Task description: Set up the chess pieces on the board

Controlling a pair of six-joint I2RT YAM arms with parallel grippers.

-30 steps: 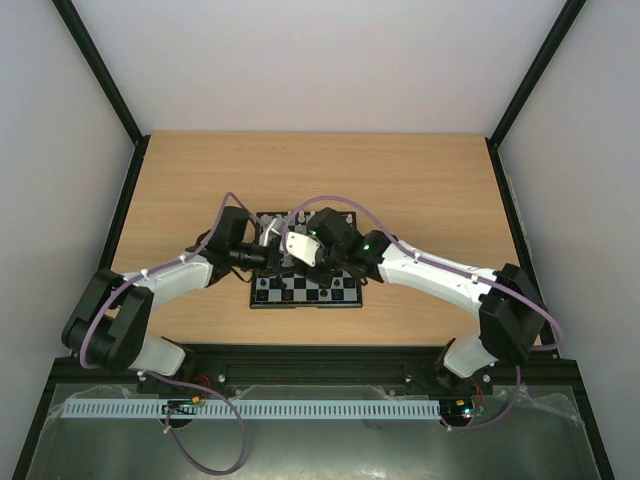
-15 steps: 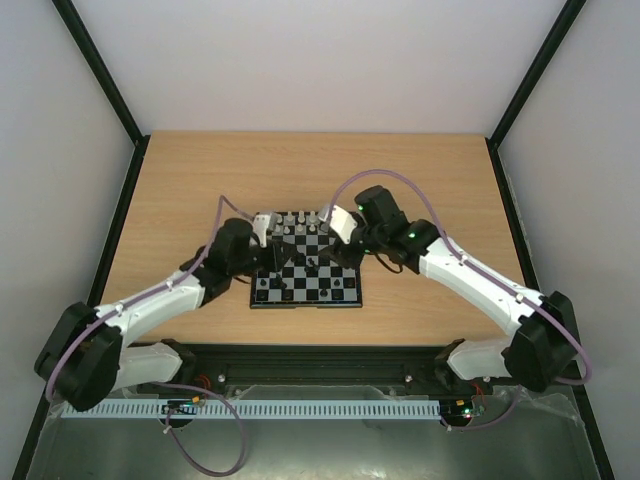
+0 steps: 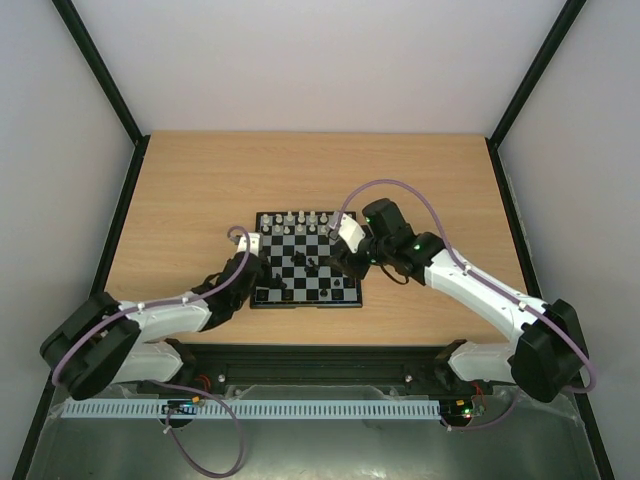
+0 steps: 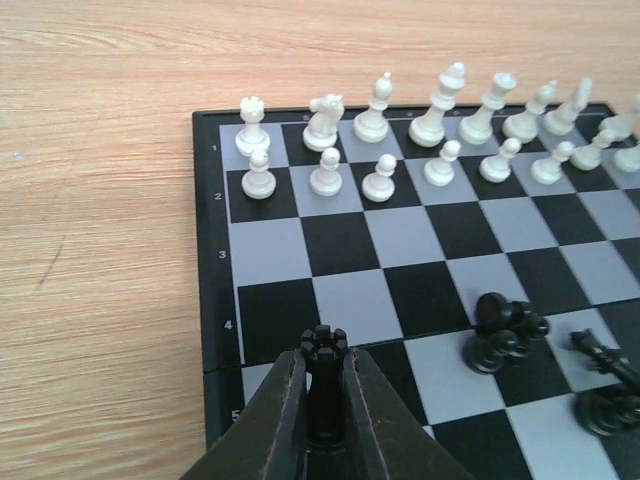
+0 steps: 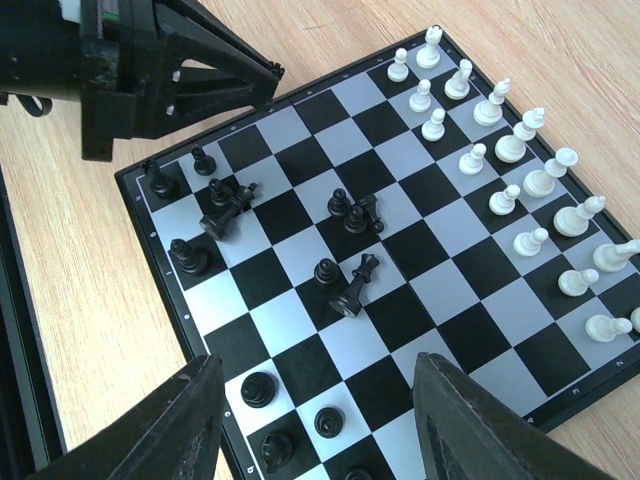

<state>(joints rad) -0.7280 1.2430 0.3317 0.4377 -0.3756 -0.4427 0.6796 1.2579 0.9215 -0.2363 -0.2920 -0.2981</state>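
At board (image 4: 345, 300) edge, left end effector (image 4: 325, 362) clamps rook (image 4: 324, 385).

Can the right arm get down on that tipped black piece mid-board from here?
Probably yes: the right gripper hangs open above the board, nothing covers the tipped piece, and the left gripper is off at the edge. A pawn stands beside that piece, so a finger may nudge it.

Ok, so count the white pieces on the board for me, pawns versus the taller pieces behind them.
White pawns: 8
Taller white pieces behind them: 8
Total white: 16
Not counted: black pieces, including the black rook held in the left hand.
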